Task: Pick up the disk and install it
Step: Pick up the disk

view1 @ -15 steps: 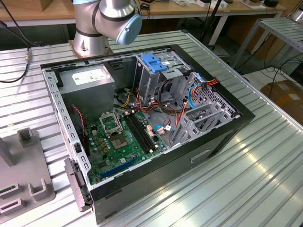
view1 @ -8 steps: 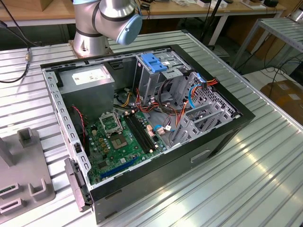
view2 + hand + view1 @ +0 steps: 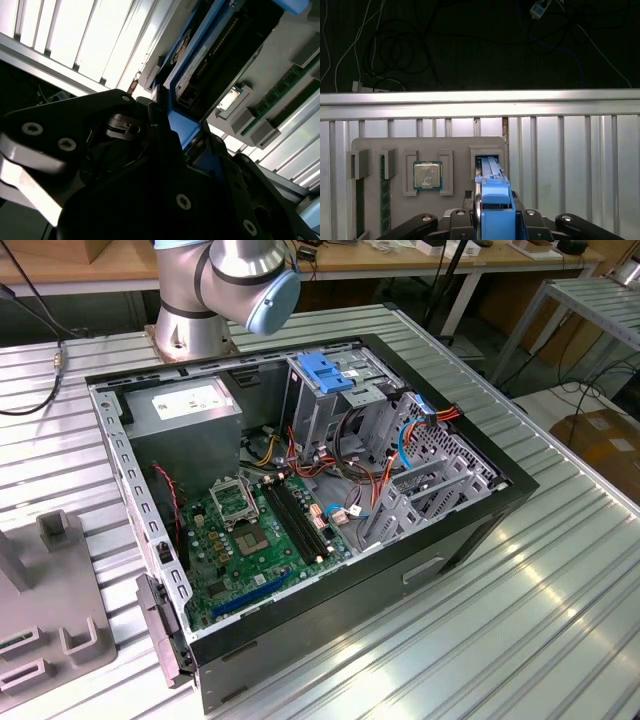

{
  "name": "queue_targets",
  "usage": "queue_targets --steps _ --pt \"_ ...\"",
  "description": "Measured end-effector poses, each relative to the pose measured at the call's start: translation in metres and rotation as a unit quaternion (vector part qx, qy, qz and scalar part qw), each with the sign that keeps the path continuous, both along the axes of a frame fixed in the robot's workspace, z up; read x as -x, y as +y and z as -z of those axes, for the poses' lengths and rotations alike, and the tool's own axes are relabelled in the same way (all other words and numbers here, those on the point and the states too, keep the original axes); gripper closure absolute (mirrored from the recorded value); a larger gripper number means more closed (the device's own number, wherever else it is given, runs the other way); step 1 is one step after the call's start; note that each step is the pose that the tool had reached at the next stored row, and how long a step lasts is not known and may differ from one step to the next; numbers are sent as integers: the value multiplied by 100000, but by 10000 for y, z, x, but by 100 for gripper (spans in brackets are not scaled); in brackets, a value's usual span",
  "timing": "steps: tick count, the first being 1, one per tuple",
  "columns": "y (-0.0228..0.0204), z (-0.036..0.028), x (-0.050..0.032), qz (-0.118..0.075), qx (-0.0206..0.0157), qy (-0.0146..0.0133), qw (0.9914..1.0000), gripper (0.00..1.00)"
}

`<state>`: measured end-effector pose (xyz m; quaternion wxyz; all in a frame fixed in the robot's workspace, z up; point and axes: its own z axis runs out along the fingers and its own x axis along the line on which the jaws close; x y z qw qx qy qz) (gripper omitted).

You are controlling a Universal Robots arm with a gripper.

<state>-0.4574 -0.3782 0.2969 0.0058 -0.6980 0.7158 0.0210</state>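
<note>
The disk [image 3: 492, 190] shows edge-on in the first wrist view, its blue carrier frame rising from a slot in the grey fixture plate [image 3: 395, 147]. My gripper [image 3: 495, 214] sits astride it, one black finger on each side, shut on the blue frame. In the second wrist view the disk [image 3: 225, 55] shows its dark underside and blue edge, running down between the fingers of my gripper [image 3: 180, 137]. The disk still rests in the slot.
The fixture plate also holds a processor [image 3: 427, 176] and memory sticks [image 3: 382, 197]. In the exterior view the open computer case [image 3: 520, 485] lies on the ribbed metal table, with a power-supply box [image 3: 190, 410], a drive cage with a blue clip [image 3: 325, 370], and the fixture plate [image 3: 50, 620].
</note>
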Motion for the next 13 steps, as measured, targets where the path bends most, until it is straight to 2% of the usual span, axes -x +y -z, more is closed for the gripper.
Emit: queue_targets --steps 8,13 --pt "0 0 0 1 -7 -10 100000 63" --pt "0 -49 0 2 0 -4 100000 63"
